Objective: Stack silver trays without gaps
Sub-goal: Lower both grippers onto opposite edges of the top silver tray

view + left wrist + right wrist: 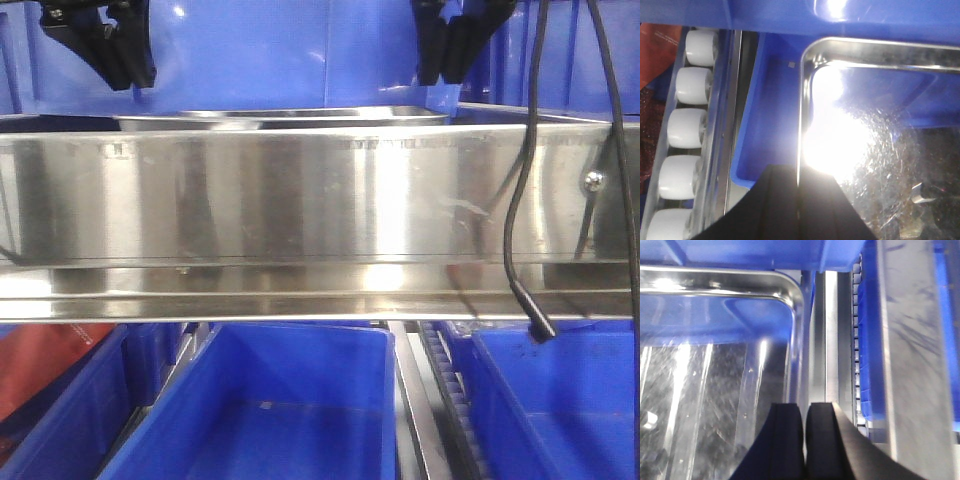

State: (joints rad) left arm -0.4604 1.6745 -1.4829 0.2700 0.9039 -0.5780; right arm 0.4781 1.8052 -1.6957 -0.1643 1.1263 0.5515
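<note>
Left gripper, right gripper hang pinched — over tray.

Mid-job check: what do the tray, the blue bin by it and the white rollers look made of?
tray: polished metal, likely stainless steel; mirror glare, fine scratches.
blue bin: moulded plastic, judging by its soft even sheen.
rollers: smooth, white, probably plastic.

the right gripper hangs closed above the right rim of the silver tray. a steel rail runs just beside the tray.
</note>
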